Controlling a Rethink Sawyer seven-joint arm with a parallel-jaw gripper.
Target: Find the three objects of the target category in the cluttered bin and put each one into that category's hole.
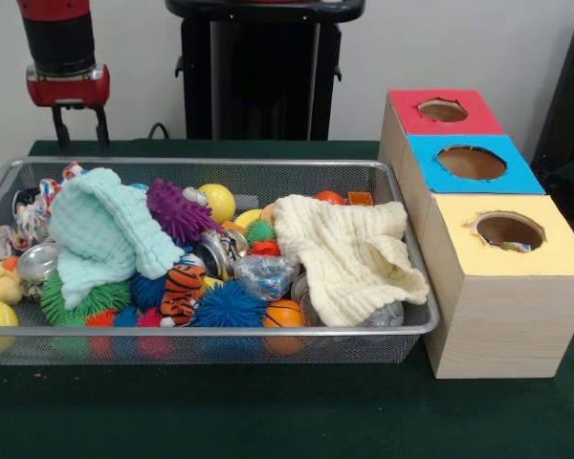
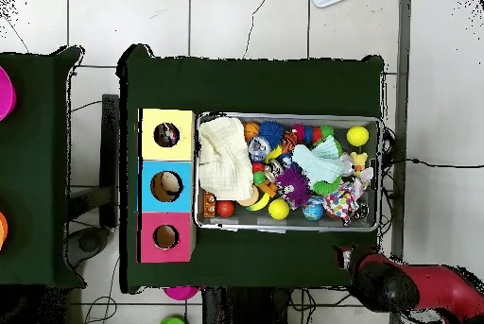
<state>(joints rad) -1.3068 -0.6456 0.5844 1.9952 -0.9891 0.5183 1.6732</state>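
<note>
Front view: green table (image 1: 268, 421). Your gripper (image 1: 77, 127) hangs behind the wire bin's (image 1: 220, 330) back-left corner, fingers spread, holding nothing. Toys fill the bin under mint cloth (image 1: 100, 234) and cream cloth (image 1: 349, 253).

Overhead: three-hole box (image 2: 167, 186) touches the bin's (image 2: 288, 228) cream-cloth (image 2: 224, 158) end.

the bin (image 1: 210, 330) was silver wire mesh; two cloths (image 1: 349, 253) looked soft, waffle-knit; the boxes (image 1: 502, 316) showed pale matt wood.
</note>
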